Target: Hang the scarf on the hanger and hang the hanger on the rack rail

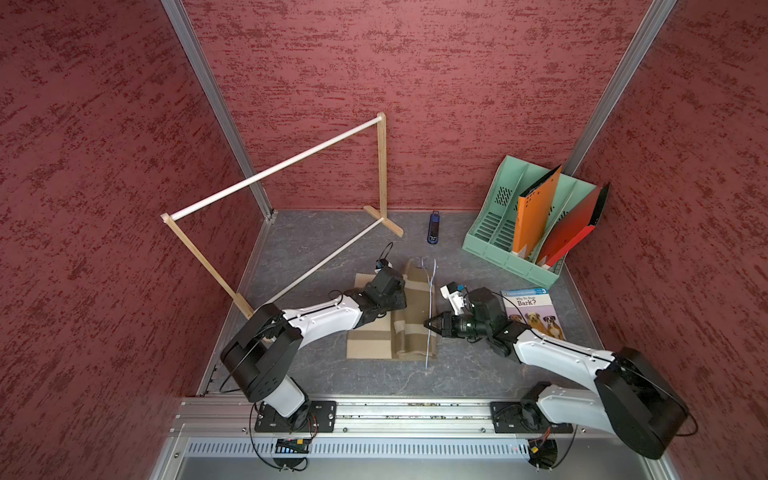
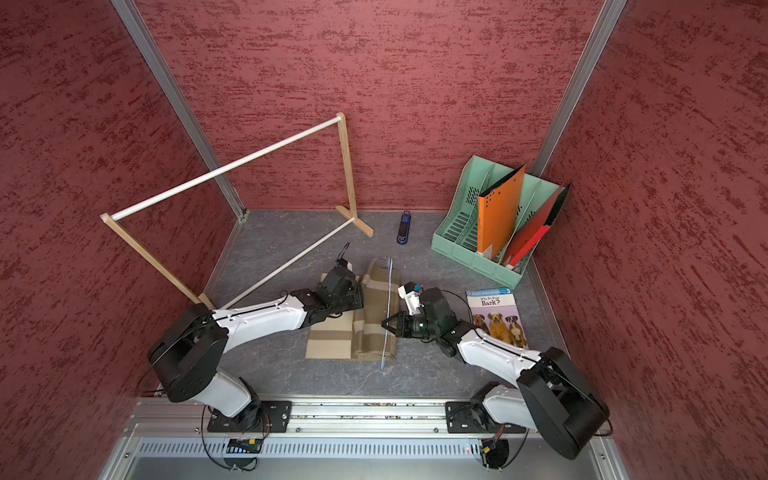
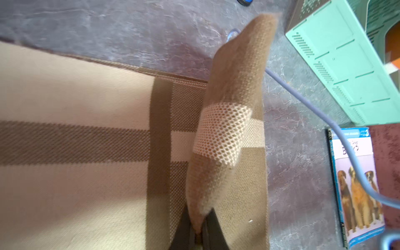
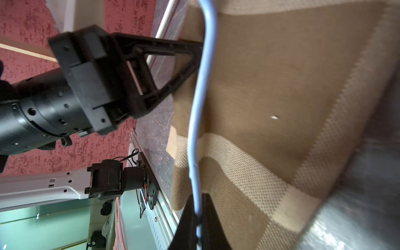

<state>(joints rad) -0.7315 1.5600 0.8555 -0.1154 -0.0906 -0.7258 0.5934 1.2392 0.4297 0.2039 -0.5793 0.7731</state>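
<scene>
Grey marbled bench (image 1: pixel 324 249) under everything. At its far left, a tall wooden rack with white rods (image 1: pixel 274 168); at far right, a mint-green plastic file sorter (image 1: pixel 498 259) holding orange and red folders (image 1: pixel 536 216). Mid-bench, between the arms, the brown-tan scarf with cream plaid stripes (image 1: pixel 372 345), partly flat, partly bunched. Near its right, a dog-picture book (image 1: pixel 534 311), flat. Along the scarf's right part, the thin light-blue wire hanger (image 4: pixel 194 108), edge-on from above. Right tool (image 4: pixel 198 218) clamped shut on the wire; left tool (image 3: pixel 198 236) pinched shut on a lifted fold of scarf.
</scene>
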